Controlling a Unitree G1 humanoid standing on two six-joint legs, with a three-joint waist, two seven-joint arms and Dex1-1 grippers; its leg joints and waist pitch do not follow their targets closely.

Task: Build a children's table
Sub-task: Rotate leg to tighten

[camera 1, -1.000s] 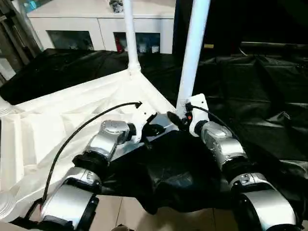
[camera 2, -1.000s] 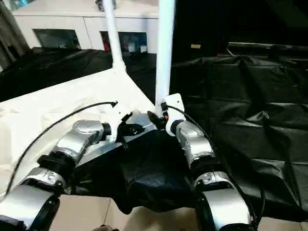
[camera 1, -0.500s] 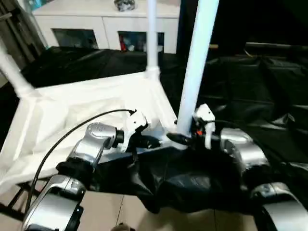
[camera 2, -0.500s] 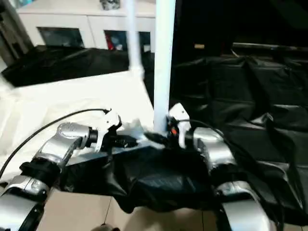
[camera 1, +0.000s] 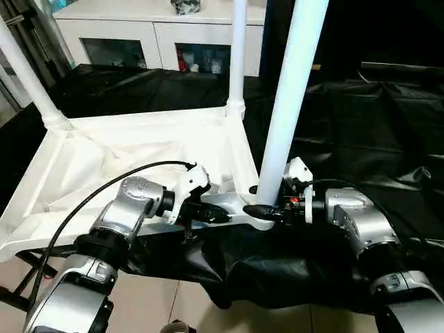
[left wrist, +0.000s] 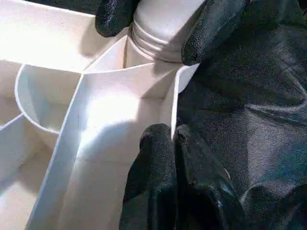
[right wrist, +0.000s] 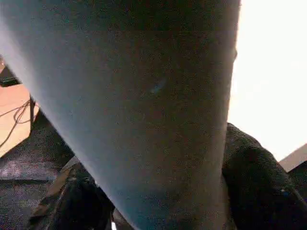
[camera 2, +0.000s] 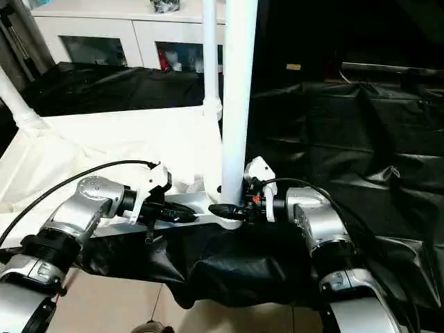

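Both silver forearms reach forward and turn inward toward the near corner socket point(camera 1: 258, 216) of the upturned children's table point(camera 1: 132, 156), which lies ribbed side up on the black-draped surface point(camera 1: 374, 132), its near edge past the surface's front edge. The left claw point(left wrist: 172, 139) points sideways along that edge toward the socket, its black fingers pinched together on the thin white rim (seen close in the left wrist view). The near leg point(camera 1: 288, 104) stands upright in the socket; the right claw point(camera 1: 263, 210) comes in level from the opposite side, its fingers point(left wrist: 211, 24) set either side of the leg's base, touching it. Two other legs point(camera 1: 238, 55) stand beyond the socket, before a white cabinet point(camera 1: 159, 35).
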